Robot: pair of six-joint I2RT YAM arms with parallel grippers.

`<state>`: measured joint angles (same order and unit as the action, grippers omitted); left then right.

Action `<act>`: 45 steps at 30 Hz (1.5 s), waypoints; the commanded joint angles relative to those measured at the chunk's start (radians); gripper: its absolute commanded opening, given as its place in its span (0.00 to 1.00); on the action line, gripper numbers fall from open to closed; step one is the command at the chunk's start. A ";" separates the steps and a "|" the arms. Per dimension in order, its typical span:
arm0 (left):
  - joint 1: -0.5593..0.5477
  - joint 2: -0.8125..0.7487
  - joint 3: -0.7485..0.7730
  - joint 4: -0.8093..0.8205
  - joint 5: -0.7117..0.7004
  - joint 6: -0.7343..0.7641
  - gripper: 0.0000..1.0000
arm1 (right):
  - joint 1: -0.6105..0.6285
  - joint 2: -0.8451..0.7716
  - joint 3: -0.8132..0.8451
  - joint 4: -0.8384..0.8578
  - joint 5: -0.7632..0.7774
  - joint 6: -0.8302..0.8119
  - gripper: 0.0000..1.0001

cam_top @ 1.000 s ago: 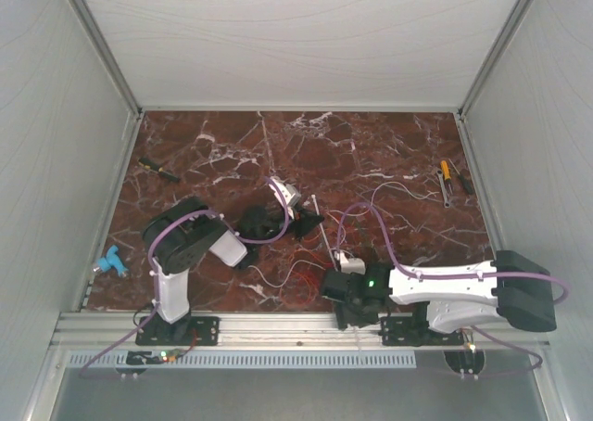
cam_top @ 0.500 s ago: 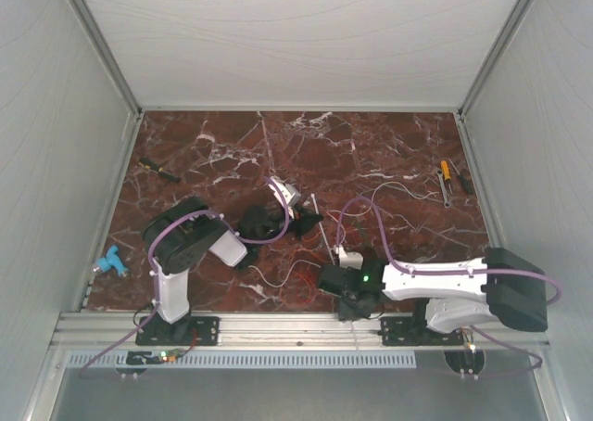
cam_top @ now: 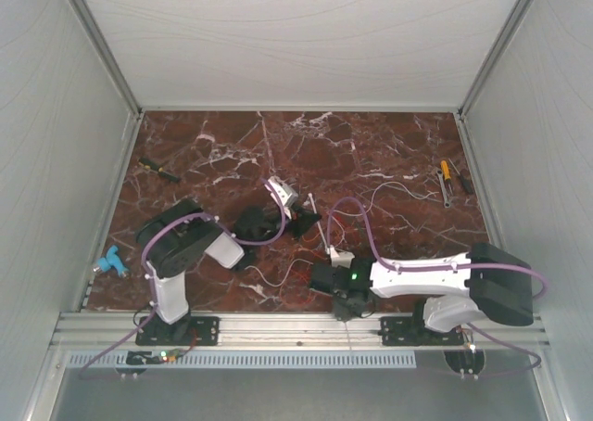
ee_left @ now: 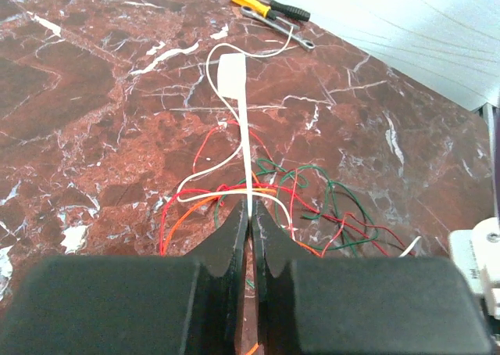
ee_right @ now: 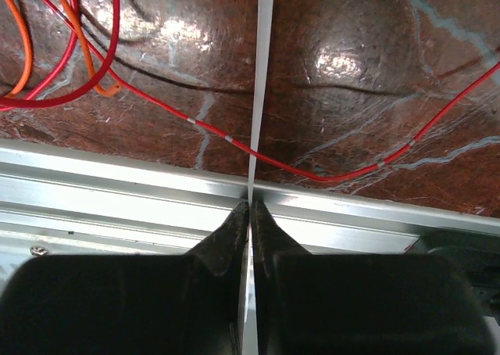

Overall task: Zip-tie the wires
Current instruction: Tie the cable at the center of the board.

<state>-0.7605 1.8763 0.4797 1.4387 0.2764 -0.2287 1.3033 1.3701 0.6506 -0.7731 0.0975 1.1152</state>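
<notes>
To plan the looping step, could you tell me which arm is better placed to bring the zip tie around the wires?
Probably right: the right hand grips the zip tie at the table edge, free to swing, while the left hand pins it across the wires.

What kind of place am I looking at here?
Probably a robot test cell: plain white panel walls box in a marble-look tabletop, with an aluminium mounting rail along its near edge.

Zip tie (ee_left: 244,148) pale, straight, crossing over loose red, orange, white, green wires (ee_left: 205,205).
</notes>
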 commanded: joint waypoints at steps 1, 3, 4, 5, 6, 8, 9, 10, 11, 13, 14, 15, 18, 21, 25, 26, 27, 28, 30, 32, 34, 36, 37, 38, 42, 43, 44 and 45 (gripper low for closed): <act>-0.008 -0.065 -0.015 0.070 0.015 0.012 0.00 | -0.007 0.025 -0.062 0.062 -0.001 -0.021 0.00; -0.013 -0.086 -0.023 0.072 0.037 0.017 0.00 | -0.050 -0.044 -0.027 0.047 -0.016 -0.050 0.00; -0.016 -0.094 -0.026 0.072 0.047 0.020 0.00 | -0.075 -0.080 -0.010 0.046 -0.039 -0.073 0.00; -0.018 -0.100 -0.028 0.074 0.055 0.023 0.00 | -0.106 -0.109 0.003 0.046 -0.066 -0.091 0.00; -0.022 -0.106 -0.030 0.074 0.063 0.028 0.00 | -0.140 -0.139 0.016 0.047 -0.102 -0.109 0.00; -0.026 -0.113 -0.031 0.073 0.074 0.038 0.00 | -0.210 -0.190 0.029 0.047 -0.195 -0.148 0.00; -0.028 -0.115 -0.030 0.070 0.078 0.044 0.00 | -0.256 -0.210 0.031 0.045 -0.237 -0.159 0.00; -0.030 -0.115 -0.029 0.068 0.081 0.050 0.00 | -0.287 -0.229 0.030 0.041 -0.280 -0.170 0.00; -0.030 -0.115 -0.030 0.066 0.084 0.053 0.00 | -0.321 -0.248 0.028 0.034 -0.314 -0.179 0.00; -0.032 -0.117 -0.033 0.064 0.088 0.060 0.00 | -0.380 -0.280 0.029 0.016 -0.373 -0.194 0.00; -0.033 -0.119 -0.037 0.067 0.089 0.060 0.00 | -0.408 -0.296 0.029 0.007 -0.399 -0.199 0.00; -0.034 -0.122 -0.041 0.071 0.088 0.061 0.00 | -0.437 -0.308 0.026 0.002 -0.426 -0.202 0.00; -0.041 -0.128 -0.053 0.086 0.090 0.064 0.00 | -0.534 -0.336 0.007 0.001 -0.531 -0.196 0.00; -0.048 -0.136 -0.066 0.100 0.103 0.068 0.00 | -0.636 -0.348 0.003 0.014 -0.622 -0.189 0.00; -0.066 -0.147 -0.076 0.103 0.120 0.082 0.00 | -0.739 -0.315 0.047 0.010 -0.703 -0.215 0.00; -0.071 -0.148 -0.078 0.101 0.122 0.087 0.00 | -0.756 -0.302 0.062 0.005 -0.714 -0.222 0.00; -0.078 -0.151 -0.078 0.099 0.122 0.093 0.00 | -0.772 -0.289 0.073 0.002 -0.725 -0.229 0.00; -0.084 -0.153 -0.078 0.096 0.124 0.099 0.00 | -0.784 -0.273 0.083 0.002 -0.734 -0.231 0.00; -0.093 -0.157 -0.078 0.089 0.125 0.107 0.00 | -0.814 -0.252 0.100 0.003 -0.757 -0.234 0.00; -0.102 -0.157 -0.076 0.086 0.128 0.113 0.00 | -0.844 -0.232 0.116 0.012 -0.776 -0.235 0.00; -0.109 -0.160 -0.071 0.078 0.139 0.125 0.00 | -0.871 -0.210 0.141 0.017 -0.790 -0.240 0.00; -0.114 -0.160 -0.066 0.072 0.155 0.134 0.00 | -0.895 -0.185 0.165 0.017 -0.798 -0.253 0.00; -0.116 -0.159 -0.066 0.073 0.162 0.134 0.00 | -0.910 -0.173 0.174 0.015 -0.803 -0.259 0.00; -0.115 -0.159 -0.066 0.076 0.170 0.132 0.00 | -0.923 -0.163 0.180 0.017 -0.809 -0.265 0.00; -0.116 -0.163 -0.067 0.076 0.217 0.130 0.00 | -0.954 -0.118 0.214 0.015 -0.821 -0.290 0.00; -0.117 -0.165 -0.067 0.073 0.225 0.130 0.00 | -0.958 -0.112 0.218 0.013 -0.823 -0.295 0.00; -0.116 -0.165 -0.068 0.074 0.232 0.131 0.00 | -0.963 -0.107 0.221 0.012 -0.823 -0.298 0.00; -0.116 -0.166 -0.069 0.073 0.241 0.133 0.00 | -0.967 -0.102 0.223 0.012 -0.824 -0.300 0.00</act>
<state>-0.8692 1.7393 0.4019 1.4490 0.4450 -0.1299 0.3542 1.2514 0.8406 -0.7639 -0.6861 0.8486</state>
